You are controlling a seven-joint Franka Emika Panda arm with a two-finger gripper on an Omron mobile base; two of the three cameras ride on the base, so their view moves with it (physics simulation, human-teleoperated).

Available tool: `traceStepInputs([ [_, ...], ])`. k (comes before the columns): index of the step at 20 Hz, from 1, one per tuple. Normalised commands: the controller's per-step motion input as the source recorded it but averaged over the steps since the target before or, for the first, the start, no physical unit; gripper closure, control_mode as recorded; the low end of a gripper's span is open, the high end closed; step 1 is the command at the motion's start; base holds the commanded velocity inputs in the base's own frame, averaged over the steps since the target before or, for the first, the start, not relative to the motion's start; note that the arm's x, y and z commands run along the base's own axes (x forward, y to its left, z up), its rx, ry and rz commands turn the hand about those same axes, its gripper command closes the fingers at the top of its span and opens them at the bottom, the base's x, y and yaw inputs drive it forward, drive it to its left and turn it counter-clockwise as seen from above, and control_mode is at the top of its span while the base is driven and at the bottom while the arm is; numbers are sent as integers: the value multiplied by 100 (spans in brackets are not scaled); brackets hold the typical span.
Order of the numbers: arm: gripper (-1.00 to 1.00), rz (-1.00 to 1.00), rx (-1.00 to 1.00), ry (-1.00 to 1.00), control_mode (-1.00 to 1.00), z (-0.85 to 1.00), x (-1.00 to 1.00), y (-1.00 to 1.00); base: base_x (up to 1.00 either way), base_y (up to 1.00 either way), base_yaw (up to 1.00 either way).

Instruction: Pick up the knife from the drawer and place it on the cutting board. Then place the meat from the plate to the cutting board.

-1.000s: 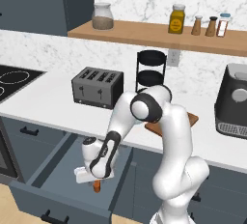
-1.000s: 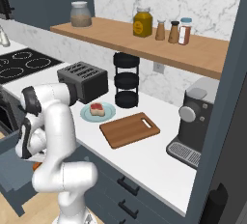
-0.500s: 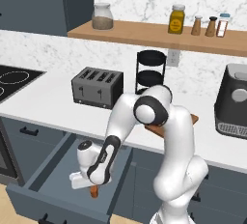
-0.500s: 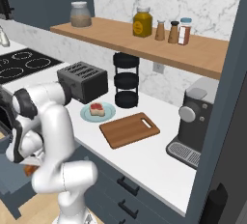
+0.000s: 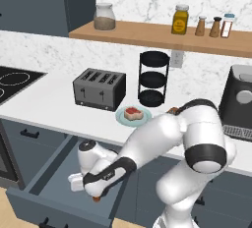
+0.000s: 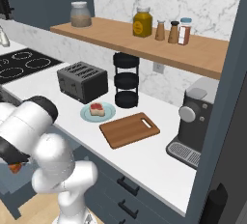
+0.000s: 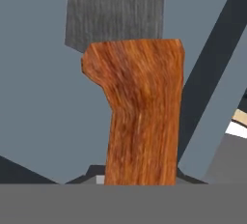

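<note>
Lying open at the lower left of the left base view: the drawer [image 5: 49, 173], blue-grey outside, grey inside. Reaching down into the drawer from the lower right: the white arm, with the gripper [image 5: 97, 196] low over the drawer floor near the drawer's right wall. Clamping the knife [image 7: 140, 112] between closed jaws; showing as a short orange-brown tip just beneath the hand in the left base view. Filling the centre of the hand view: the orange-brown wooden handle, with the grey blade [image 7: 115, 10] extending away from the camera over the grey drawer floor. Not resolving whether the knife is touching the floor or hanging just above it.

Standing on the white counter [image 5: 44, 99] behind the drawer: a dark toaster [image 5: 99, 89]. Sitting just right of the toaster: the plate [image 5: 134, 117], pale blue-green, carrying the meat [image 5: 132, 113] on its middle. Standing behind the plate, against the marble wall: a black three-tier rack [image 5: 153, 79].

Lying flat just right of the plate in the right base view: the cutting board [image 6: 129, 130], brown, bare, with its slot handle at the far right end. Standing further right on the counter: a grey coffee machine [image 6: 195, 121]. Resting on the wooden shelf [image 6: 144, 42] above: several jars and shakers.
</note>
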Motion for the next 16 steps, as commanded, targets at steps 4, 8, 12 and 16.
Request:
traceStepInputs([
  [4,100,0,0,-8,-100,100,-23,0,0,0,0],
  [8,100,-1,-1,-3,-100,100,-32,5,0,0,0],
  [12,100,-10,0,0,-100,100,-16,-18,0,0,0],
  [16,100,-21,0,1,-100,80,0,-61,0,0,0],
])
